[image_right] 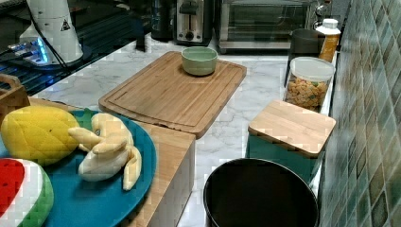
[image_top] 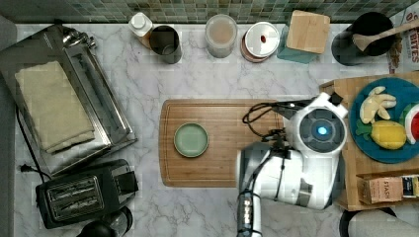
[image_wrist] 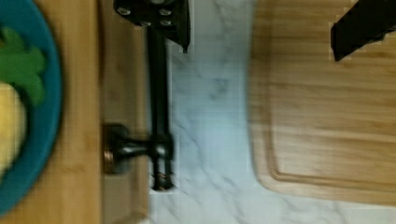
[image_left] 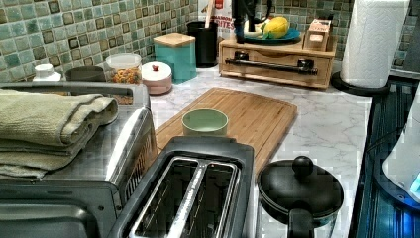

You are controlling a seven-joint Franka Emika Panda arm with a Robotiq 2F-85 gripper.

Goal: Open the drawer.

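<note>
Drawer (image_left: 270, 55) sits in the wooden box (image_left: 277, 78) at the back of the marble counter (image_top: 148, 84), against the tiled wall, upper middle of the left view. Its front looks flush with the box, so it is closed. Long black bar handle (image_left: 270, 65) runs across the front on two posts. In the wrist view the drawer front (image_wrist: 122, 84) and handle (image_wrist: 159, 93) are close up. Gripper (image_wrist: 260, 46) has its fingers spread wide: one finger (image_wrist: 156, 16) overlaps the handle bar around its middle, contact cannot be told, and the other finger (image_wrist: 359, 28) is over the cutting board (image_wrist: 327, 116), well away from the bar. The handle is not between the fingers. White arm (image_top: 296, 173) hangs over the counter between cutting board and box in the top view. Blue plate (image_top: 375, 153) with toy fruit and a tea box (image_top: 383, 189) rest on top of the box. Green bowl (image_top: 191, 139) stands on the cutting board. Paper towel roll (image_left: 374, 39) is just beside the box, on the left view's right. Toaster (image_top: 84, 195) and toaster oven (image_top: 99, 94) with a folded towel (image_top: 52, 106) on it are on the top view's left.
</note>
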